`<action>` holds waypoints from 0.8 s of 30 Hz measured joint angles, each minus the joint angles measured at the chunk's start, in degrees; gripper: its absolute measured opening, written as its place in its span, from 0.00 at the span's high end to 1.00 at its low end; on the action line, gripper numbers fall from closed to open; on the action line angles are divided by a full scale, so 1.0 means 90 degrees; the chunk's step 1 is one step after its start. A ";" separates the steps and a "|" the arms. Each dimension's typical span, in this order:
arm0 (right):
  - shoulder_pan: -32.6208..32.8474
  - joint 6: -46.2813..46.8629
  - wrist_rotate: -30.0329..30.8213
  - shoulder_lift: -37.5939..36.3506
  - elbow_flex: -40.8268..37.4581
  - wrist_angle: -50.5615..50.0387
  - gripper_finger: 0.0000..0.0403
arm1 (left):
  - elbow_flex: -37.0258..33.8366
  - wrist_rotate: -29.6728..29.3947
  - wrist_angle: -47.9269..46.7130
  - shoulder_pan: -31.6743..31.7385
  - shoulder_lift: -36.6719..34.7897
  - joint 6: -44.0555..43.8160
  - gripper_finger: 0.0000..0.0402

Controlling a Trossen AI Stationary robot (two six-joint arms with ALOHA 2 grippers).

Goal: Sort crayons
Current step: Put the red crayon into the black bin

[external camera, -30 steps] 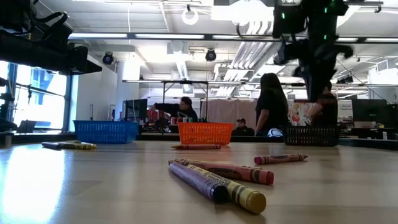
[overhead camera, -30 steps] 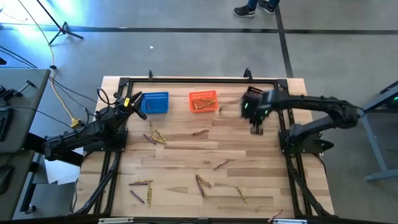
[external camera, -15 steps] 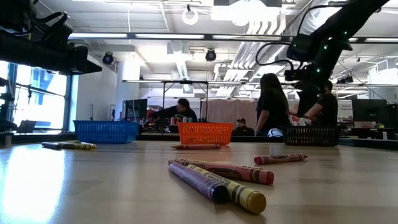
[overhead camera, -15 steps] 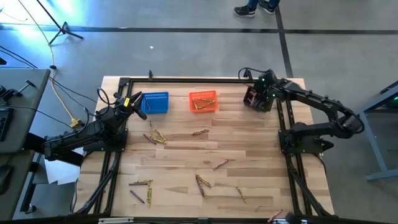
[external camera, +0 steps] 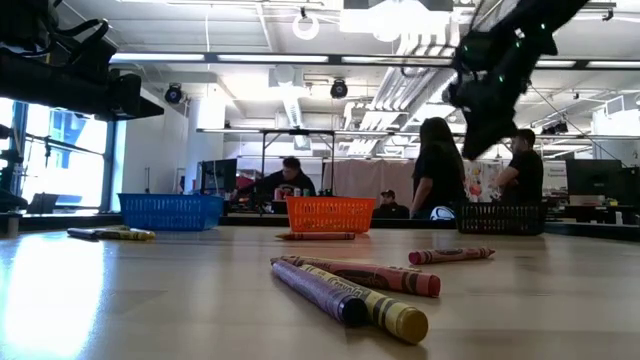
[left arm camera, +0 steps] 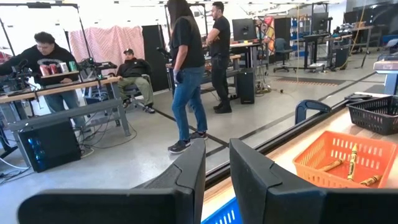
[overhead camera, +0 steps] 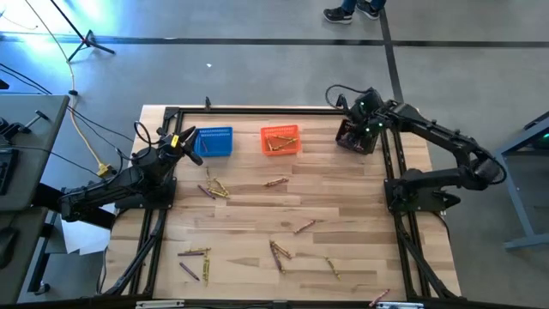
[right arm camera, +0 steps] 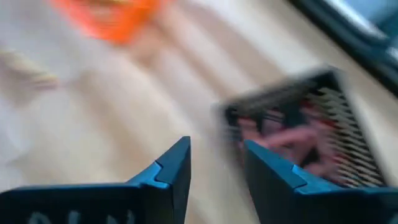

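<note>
Right gripper (overhead camera: 358,116) hangs over the black basket (overhead camera: 354,137) at the worktop's (overhead camera: 257,219) far right corner; fingers (right arm camera: 168,171) parted, nothing between them. Reddish crayons inside the basket (right arm camera: 292,140), smeared by blur. Left gripper (overhead camera: 184,141) waits beside the blue basket (overhead camera: 214,142), fingers (left arm camera: 186,180) slightly apart, empty. Loose crayons (overhead camera: 279,253) scattered mid-worktop; yellow ones in the orange basket (overhead camera: 280,140).

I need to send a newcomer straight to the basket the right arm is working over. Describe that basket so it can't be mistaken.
Look along the far edge of the light wooden table, where three small mesh baskets stand in a row. The one meant is the black mesh basket at the right end, under the right gripper. Unlike the blue mesh basket and the orange mesh basket, it is dark and holds reddish-pink crayons.
</note>
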 joint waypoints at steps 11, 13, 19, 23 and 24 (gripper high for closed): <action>0.3932 -0.0241 -0.1051 0.0371 0.0176 0.0635 0.71 | 0.0001 0.0002 0.0002 0.0001 0.0000 0.0000 0.85; 0.4607 -0.0241 -0.1020 0.0645 0.0130 0.1141 0.71 | -0.0001 -0.0001 0.0002 0.0000 0.0000 0.0000 0.85; 0.6015 -0.0076 -0.0623 0.1836 0.0116 0.2439 0.71 | -0.0001 0.0000 0.0002 0.0001 0.0000 0.0000 0.85; 0.6521 0.0039 -0.0510 0.2691 0.0331 0.2542 0.71 | 0.0000 0.0000 0.0002 -0.0001 0.0000 0.0000 0.85; 0.6624 0.0023 -0.0480 0.2891 0.0437 0.2548 0.71 | 0.0000 0.0001 0.0001 -0.0001 0.0000 0.0000 0.85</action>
